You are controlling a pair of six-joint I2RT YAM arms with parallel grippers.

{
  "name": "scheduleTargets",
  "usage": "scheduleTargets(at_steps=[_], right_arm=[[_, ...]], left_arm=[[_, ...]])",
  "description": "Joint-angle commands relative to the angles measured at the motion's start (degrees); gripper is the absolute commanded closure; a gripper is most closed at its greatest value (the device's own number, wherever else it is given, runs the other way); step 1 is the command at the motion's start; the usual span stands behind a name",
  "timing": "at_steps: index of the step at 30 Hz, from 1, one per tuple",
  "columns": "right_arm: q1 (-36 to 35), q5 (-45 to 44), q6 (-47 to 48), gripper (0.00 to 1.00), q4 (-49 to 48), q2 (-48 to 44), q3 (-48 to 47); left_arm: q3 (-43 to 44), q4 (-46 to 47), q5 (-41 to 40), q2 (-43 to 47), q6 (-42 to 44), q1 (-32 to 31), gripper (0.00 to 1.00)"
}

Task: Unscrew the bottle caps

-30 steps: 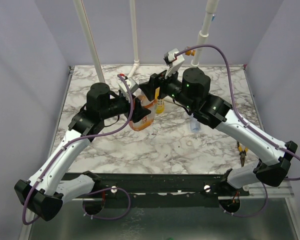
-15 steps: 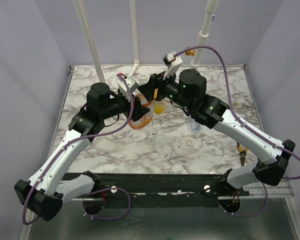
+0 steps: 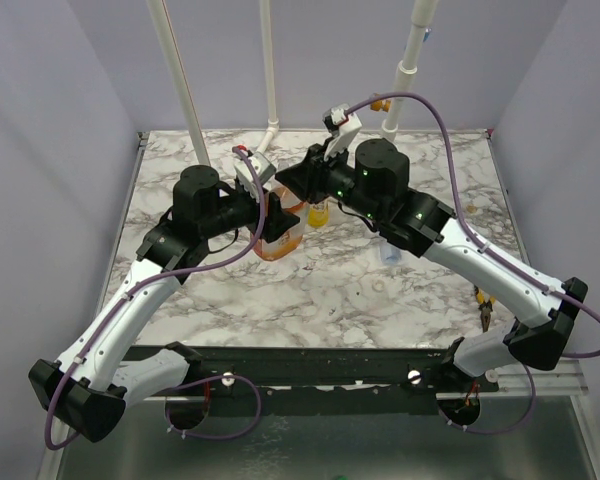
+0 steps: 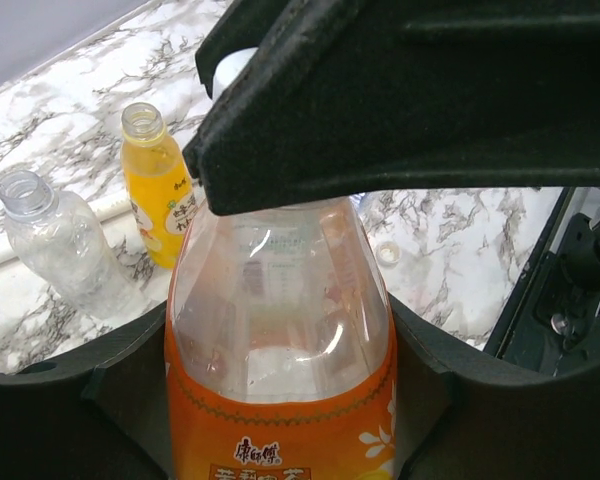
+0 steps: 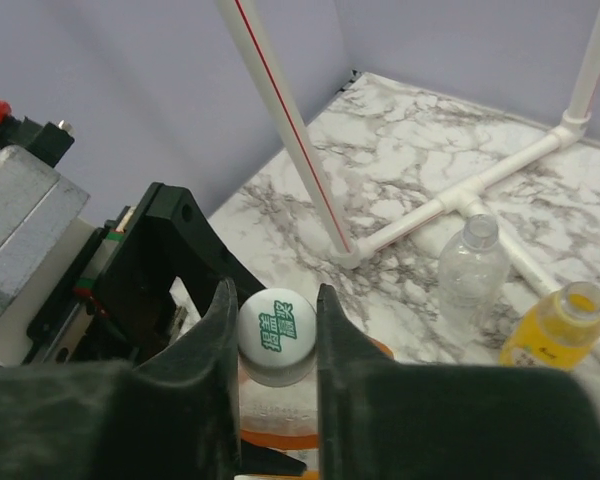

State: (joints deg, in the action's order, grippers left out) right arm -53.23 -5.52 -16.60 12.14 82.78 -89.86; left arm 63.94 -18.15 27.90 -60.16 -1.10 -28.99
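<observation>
My left gripper (image 4: 280, 400) is shut on the body of the squat orange bottle (image 4: 280, 330), holding it upright near the table's middle (image 3: 278, 235). My right gripper (image 5: 277, 322) comes in nearly level from the right, shut on that bottle's white cap (image 5: 277, 326) with green print; in the left wrist view its black fingers (image 4: 380, 100) partly hide the cap. Behind stand the slender yellow-orange bottle (image 4: 160, 190) and a small clear bottle (image 4: 55, 240), both with open necks. A loose cap (image 4: 388, 252) lies on the marble.
A white pipe frame (image 5: 450, 200) runs across the back of the table, with upright poles (image 3: 185, 90). Another clear bottle (image 3: 390, 250) stands under the right arm. Yellow-handled pliers (image 3: 483, 305) lie at the right edge.
My right gripper has moved a little left over the orange bottle and its jaws have closed on the cap. The left arm and the bottle have stayed put.
</observation>
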Motion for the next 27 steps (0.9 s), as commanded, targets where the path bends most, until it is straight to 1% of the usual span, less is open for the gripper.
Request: scheduleTargets(at_steps=[1, 2, 5, 10, 13, 20, 23, 27], right_arm=[[0.29, 1.02, -0.23, 0.98, -0.54, -0.18, 0.74], [0.53, 1.53, -0.02, 0.99, -0.71, -0.51, 0.84], [1.59, 4.62, 1.22, 0.99, -1.77, -1.69, 1.79], [3.68, 16.38, 4.73, 0.99, -5.12, -5.39, 5.54], [5.70, 25.79, 6.01, 0.99, -7.59, -8.29, 8.68], [10.99, 42.12, 4.44, 0.99, -15.82, -15.45, 16.06], [12.90, 47.10, 3.59, 0.99, -17.01, -16.00, 16.56], [13.59, 52.09, 3.59, 0.99, -17.25, -15.01, 16.42]], left_arm=[[0.74, 1.27, 4.33, 0.53, -0.82, -0.19, 1.00], [0.83, 1.25, 5.66, 0.69, -0.87, -0.21, 1.00], [1.13, 1.27, 10.46, 1.14, -1.52, -0.19, 1.00], [1.53, 1.32, 20.57, 1.83, -3.27, -0.19, 1.00], [1.53, 1.37, 25.72, 2.22, -3.93, -0.19, 1.00], [2.14, 1.37, 34.34, 1.90, -5.49, -0.16, 1.00], [2.02, 1.35, 37.12, 1.37, -7.60, -0.19, 1.00], [1.37, 1.35, 39.10, 1.27, -8.86, -0.19, 1.00]])
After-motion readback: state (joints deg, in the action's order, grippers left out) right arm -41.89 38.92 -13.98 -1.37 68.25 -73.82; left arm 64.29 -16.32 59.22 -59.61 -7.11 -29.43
